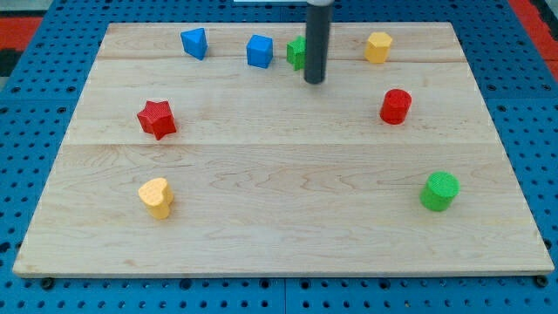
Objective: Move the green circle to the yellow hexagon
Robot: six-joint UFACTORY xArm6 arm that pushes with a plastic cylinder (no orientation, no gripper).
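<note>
Lying far from my tip (pixel 314 82): green circle (pixel 439 191).

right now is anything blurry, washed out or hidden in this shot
Camera view: even, soft light, no glare on the wooden board; blocks cast only faint shadows. The green circle and yellow hexagon are sharp. The rod is slightly soft at its top edge; my tip sits beside a green block at the view's top, hiding part of it, so its shape is unclear.
</note>
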